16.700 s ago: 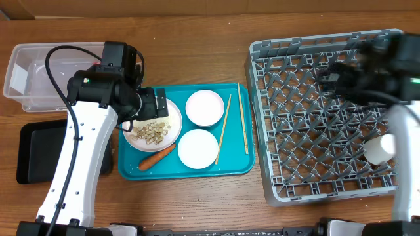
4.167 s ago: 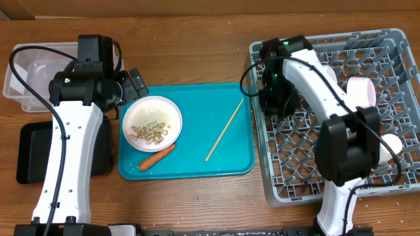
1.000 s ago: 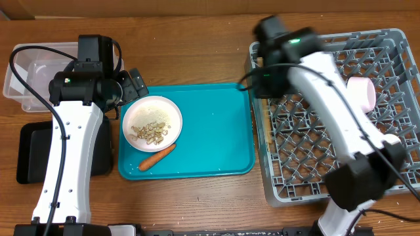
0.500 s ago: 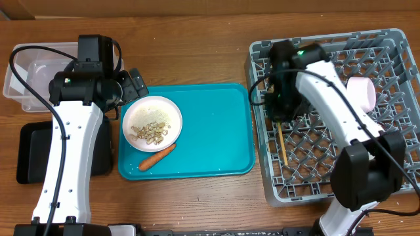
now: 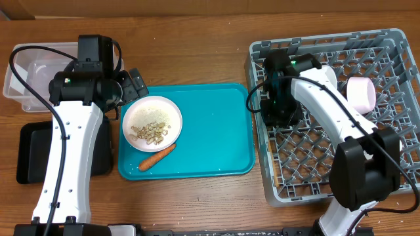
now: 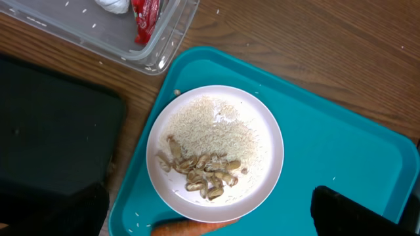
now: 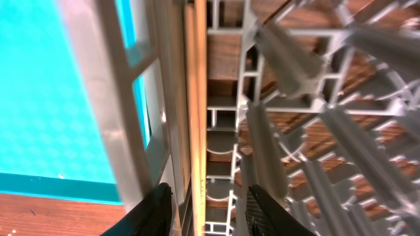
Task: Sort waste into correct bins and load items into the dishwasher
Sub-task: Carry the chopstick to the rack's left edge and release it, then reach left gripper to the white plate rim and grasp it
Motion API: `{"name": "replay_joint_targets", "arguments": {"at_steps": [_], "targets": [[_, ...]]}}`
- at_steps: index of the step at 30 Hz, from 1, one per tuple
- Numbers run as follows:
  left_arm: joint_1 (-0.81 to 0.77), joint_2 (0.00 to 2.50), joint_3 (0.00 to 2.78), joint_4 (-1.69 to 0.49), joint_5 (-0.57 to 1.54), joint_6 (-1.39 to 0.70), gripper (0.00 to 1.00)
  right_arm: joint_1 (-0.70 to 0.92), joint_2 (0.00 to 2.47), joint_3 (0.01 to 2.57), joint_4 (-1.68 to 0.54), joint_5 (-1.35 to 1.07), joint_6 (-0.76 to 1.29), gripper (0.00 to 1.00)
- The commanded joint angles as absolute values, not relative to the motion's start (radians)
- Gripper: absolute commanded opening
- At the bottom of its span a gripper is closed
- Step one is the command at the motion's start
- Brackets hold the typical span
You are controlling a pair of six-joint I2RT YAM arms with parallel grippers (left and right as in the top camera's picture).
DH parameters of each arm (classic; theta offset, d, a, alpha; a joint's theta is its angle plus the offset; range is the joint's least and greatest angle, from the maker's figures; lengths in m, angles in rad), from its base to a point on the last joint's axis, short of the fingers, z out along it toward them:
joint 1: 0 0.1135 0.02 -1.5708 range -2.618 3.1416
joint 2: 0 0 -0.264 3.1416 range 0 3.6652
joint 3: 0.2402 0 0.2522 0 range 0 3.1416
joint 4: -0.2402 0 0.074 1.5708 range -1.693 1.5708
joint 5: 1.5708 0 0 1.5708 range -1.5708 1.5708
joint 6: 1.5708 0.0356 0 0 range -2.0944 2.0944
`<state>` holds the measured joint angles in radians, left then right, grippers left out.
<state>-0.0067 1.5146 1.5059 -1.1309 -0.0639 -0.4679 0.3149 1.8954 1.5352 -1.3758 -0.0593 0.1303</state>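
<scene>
Sorting looks more than half done, judging from the overhead view. The teal serving tray (image 5: 210,131) carries only the white plate (image 5: 172,113) with its food and, beside it, the carrot (image 5: 156,157). In the grey dish rack (image 5: 308,164) a pink-sided bowl (image 5: 362,93) stands on edge among the pegs. The right gripper (image 5: 279,111) is low over the rack's left edge. The left gripper (image 5: 136,84) hangs at the plate's far rim, near the clear tub (image 5: 26,78) and the black tray (image 5: 29,157).

From the left wrist, the fingers (image 6: 354,213) are spread wide and grip nothing. The plate lies below them, with rice and beige scraps (image 6: 200,178) on it. The red wrapper (image 6: 146,16) and white tissue (image 6: 113,5) already lie in the tub.

From the right wrist, the chopsticks (image 7: 195,98) lie along the inside of the rack's wall. They run between the fingers (image 7: 154,210), which stand apart and do not pinch them.

What is left, as I judge it: scraps, rice and carrot into a bin, then the plate into the rack. The cup and the second bowl I cannot make out.
</scene>
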Motion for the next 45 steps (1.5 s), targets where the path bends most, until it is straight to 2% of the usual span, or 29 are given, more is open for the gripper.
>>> {"name": "replay_joint_targets", "arguments": {"at_steps": [1, 11, 19, 31, 45], "targets": [[-0.005, 1.518, 1.521, -1.143, -0.059, -0.449, 1.0, 0.311, 1.866, 1.666, -1.387, -0.043, 0.143, 0.4], [-0.044, 1.519, 1.512, -1.151, -0.05, -0.45, 1.0, 0.311, 1.829, 1.926, -1.398, -0.058, 0.156, 0.45], [-0.174, 1.571, 1.508, -1.135, -0.045, -0.453, 1.0, 0.222, 1.827, 1.927, -1.404, -0.135, 0.152, 0.45], [-0.337, 1.845, 1.508, -1.113, 0.002, -0.522, 1.0, -0.003, 1.818, 1.927, -1.48, -0.175, 0.096, 0.45], [-0.348, 2.062, 1.508, -0.966, 0.154, -0.536, 0.94, -0.013, 1.818, 1.925, -1.485, -0.241, 0.1, 0.45]]}}
